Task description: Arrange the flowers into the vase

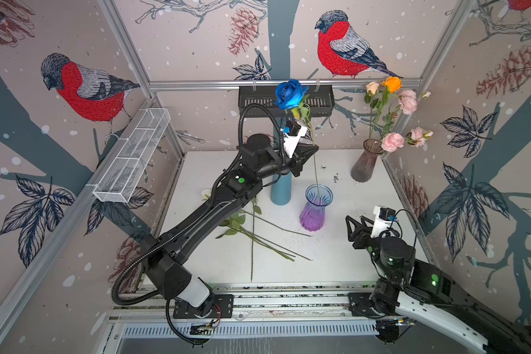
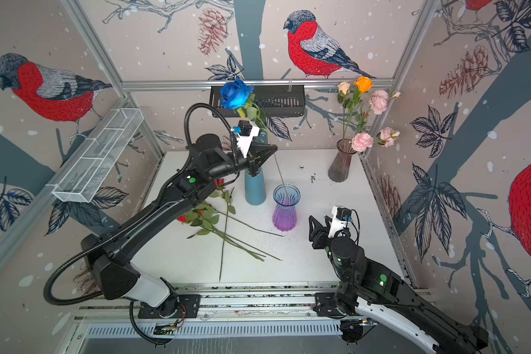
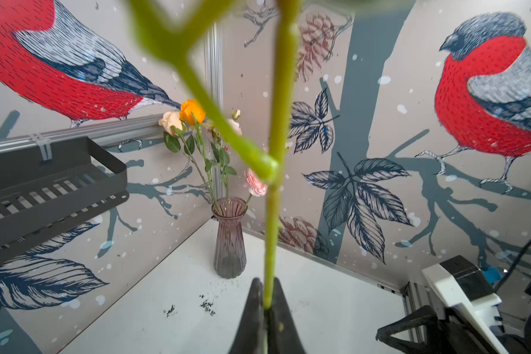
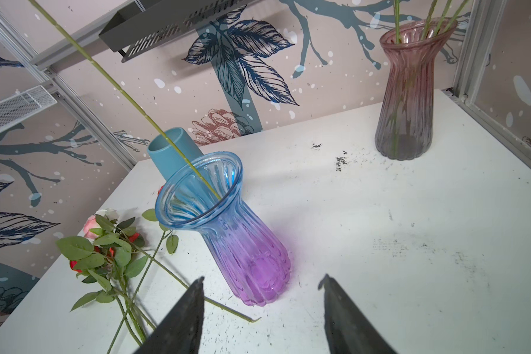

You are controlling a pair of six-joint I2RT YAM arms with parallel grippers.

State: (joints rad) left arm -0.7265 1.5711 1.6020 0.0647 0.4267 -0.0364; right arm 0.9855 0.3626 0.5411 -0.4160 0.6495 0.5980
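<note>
We find the blue rose [image 1: 289, 93] held upright, high above the desk [image 1: 344, 263], with its head up by the black wall basket [image 1: 322, 101] at the back. Its long green stem [image 1: 314, 165] runs down, and the lower end sits just inside the mouth of the blue-and-purple vase [image 1: 315, 208]. In the right wrist view we see the tip just within the rim. The left end effector [image 1: 314, 149] is clenched on the stem below the leaves, and the left wrist view shows both fingers [image 3: 252, 312] pressed onto it.

The blue-and-purple vase stands upright near the middle of the desk, with a teal cylinder vase [image 1: 281, 190] just beside it. The loose flowers [image 2: 206, 217] lie flat to its left, partly under the left arm, with red and pale heads among the leaves and their stems crossed.

The right end effector [image 1: 354, 219] is released, its jaws apart and empty. It hangs near the blue-and-purple vase without touching it. In the far right corner we see a pink-grey vase [image 1: 365, 162] that holds cream, orange and pink flowers.
</note>
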